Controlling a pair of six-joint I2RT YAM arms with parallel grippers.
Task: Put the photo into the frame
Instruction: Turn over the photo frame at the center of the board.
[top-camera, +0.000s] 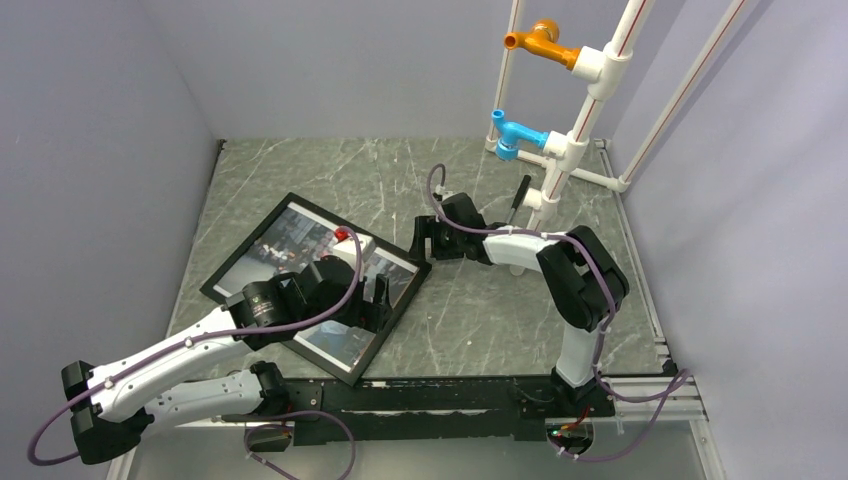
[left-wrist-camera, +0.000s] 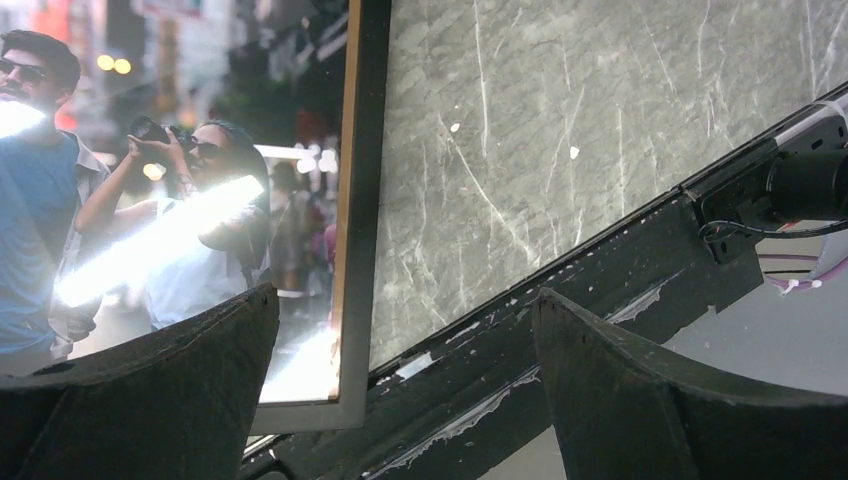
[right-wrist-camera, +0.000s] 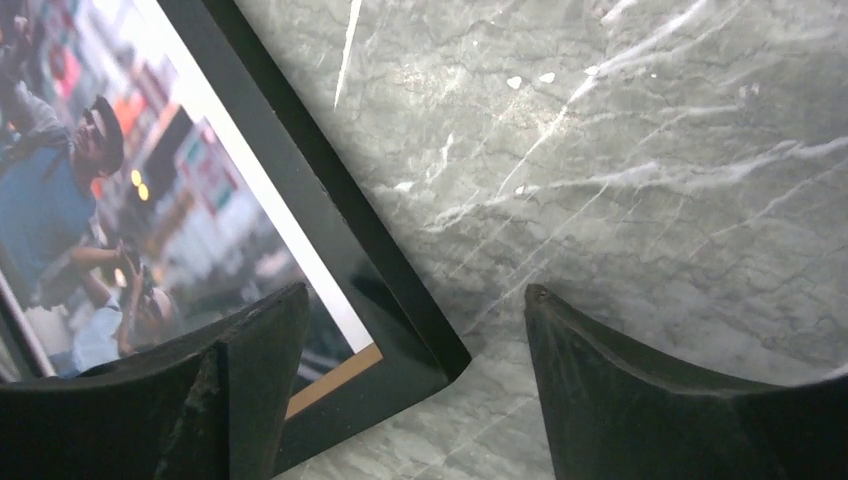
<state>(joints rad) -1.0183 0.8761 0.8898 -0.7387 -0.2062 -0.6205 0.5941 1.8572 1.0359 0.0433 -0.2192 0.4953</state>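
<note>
Black rails of the frame (right-wrist-camera: 330, 190) enclose the photo (right-wrist-camera: 120, 200), flat just beside the right gripper (right-wrist-camera: 415, 290) and beneath the left gripper (left-wrist-camera: 405, 295), both gaping empty since nothing seems to need holding.

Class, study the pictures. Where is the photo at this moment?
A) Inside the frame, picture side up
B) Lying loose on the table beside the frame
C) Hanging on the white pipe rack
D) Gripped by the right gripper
A: the photo shows picture side up inside the black rails of the frame, which lies on the table.
</note>
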